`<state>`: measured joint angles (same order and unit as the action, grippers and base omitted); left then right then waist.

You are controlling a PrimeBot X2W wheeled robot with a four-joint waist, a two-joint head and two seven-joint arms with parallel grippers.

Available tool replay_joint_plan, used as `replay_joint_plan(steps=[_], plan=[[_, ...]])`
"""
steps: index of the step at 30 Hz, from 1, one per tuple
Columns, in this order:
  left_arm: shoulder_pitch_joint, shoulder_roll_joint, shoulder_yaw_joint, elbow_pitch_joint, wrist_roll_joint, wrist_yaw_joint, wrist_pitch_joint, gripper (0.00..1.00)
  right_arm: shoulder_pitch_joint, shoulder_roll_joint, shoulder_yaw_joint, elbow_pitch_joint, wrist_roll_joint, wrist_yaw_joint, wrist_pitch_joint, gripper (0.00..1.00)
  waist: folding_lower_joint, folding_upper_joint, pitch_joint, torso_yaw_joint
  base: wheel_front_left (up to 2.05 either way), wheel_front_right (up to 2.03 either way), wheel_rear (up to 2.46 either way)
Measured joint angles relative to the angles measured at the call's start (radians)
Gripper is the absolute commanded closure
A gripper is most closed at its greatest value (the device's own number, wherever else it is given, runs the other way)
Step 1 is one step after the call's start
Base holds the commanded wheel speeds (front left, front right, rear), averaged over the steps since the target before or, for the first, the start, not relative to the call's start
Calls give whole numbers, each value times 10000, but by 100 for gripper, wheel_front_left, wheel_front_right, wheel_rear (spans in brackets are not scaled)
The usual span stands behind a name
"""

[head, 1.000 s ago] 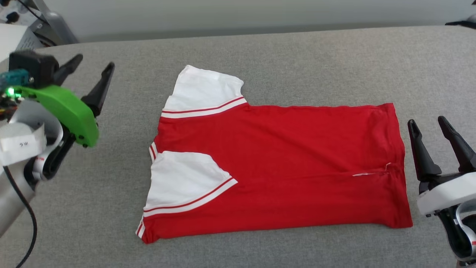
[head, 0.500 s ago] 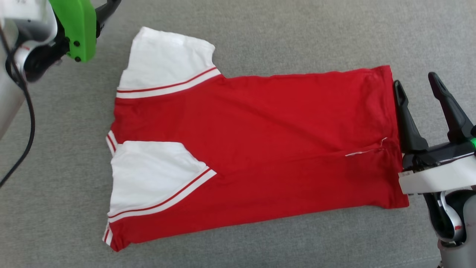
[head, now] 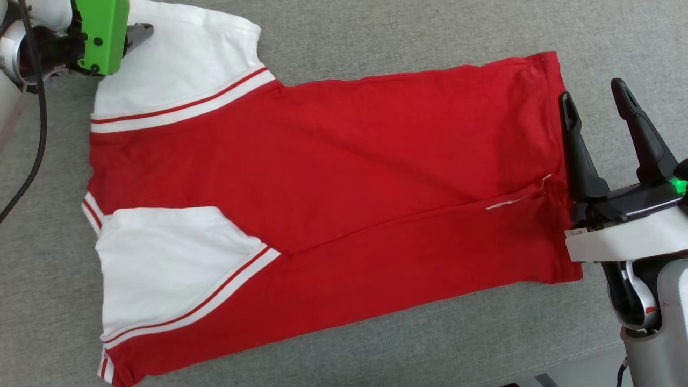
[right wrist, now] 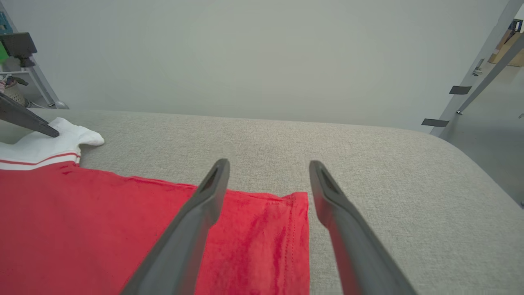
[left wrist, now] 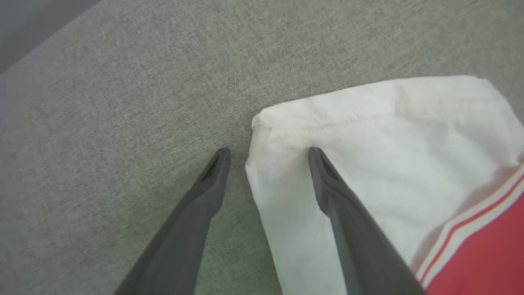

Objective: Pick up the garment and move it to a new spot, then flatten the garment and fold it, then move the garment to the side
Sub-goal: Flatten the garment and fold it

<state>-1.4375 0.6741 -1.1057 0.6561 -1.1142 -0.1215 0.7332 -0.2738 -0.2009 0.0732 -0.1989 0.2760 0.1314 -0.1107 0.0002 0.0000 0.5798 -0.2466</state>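
1. The garment (head: 344, 177) lies flat on the grey padded surface (head: 376, 32), spanning the space between the two grippers. The collar end is toward the left gripper (left wrist: 268, 153) and the hem (head: 553, 134) is toward the right gripper (head: 591, 91).

2. Left gripper: the fingers stand apart and hold nothing.
- In the left wrist view, one finger lies over the corner of the outer white sleeve (head: 183, 59). The other finger lies over bare grey surface just beside it.
- The side edge of that sleeve runs between the two fingers.
- The stitched sleeve end lies just ahead of the tip that is over the cloth.
- Whether either tip touches the cloth cannot be determined.
- The green housing (head: 102, 32) sits behind the fingers.

3. Right gripper: the fingers stand apart and hold nothing.
- In the right wrist view, one finger lies over the red cloth and the other over bare grey surface.
- The hem edge runs between the fingers, and its far corner lies just short of the fingertips.
- Contact with the cloth cannot be determined.

4. Garment condition:
- The second white sleeve (head: 161, 263) is folded inward onto the red body, on the near side of the left gripper.
- A diagonal fold line runs from this sleeve toward the right gripper.
- A small white tag (head: 510, 203) shows near the hem, just beside the base of the right gripper's inner finger.
- No print is visible on the upward face.
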Motion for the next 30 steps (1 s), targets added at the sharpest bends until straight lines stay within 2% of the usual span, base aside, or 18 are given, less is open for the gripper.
replay_joint_plan(steps=[6, 7, 8, 14, 19, 25, 30], plan=[[-154, 58, -69, 242, -138, -38, 330, 0, -3, 40, -27, 199, 17, 0, -163, 0, -1, 0, 259, -238, 0, 0, 0], [-172, 69, -132, 236, -138, -48, 337, 57, -3, 40, -59, 222, 17, 0, -171, 0, -1, 0, 257, -236, 0, 0, 0], [-193, 88, -224, 209, -130, -58, 339, 100, -3, 40, -88, 236, 19, 0, -173, 0, 0, 0, 239, -229, 0, 0, 0], [-53, 31, -558, -165, -134, -63, -150, 100, -86, -113, -268, 245, 0, 0, -153, 0, -1, 0, -12, -66, 0, 0, 0], [36, 23, -713, -612, -82, -63, -1179, 100, -596, -773, -443, 67, -82, 0, 545, 0, -1, 0, -364, 170, 0, 0, 0], [483, 121, -924, -1578, -75, -63, -2405, 100, -1440, -2148, -180, 165, 683, 0, 2780, 0, -2, 0, -930, 485, 0, 0, 0], [800, 288, -1133, -2207, 58, -63, -3143, 100, -2192, -3490, 339, 780, 1870, 0, 5432, 0, -2, 0, -1325, 889, 0, 0, 0]])
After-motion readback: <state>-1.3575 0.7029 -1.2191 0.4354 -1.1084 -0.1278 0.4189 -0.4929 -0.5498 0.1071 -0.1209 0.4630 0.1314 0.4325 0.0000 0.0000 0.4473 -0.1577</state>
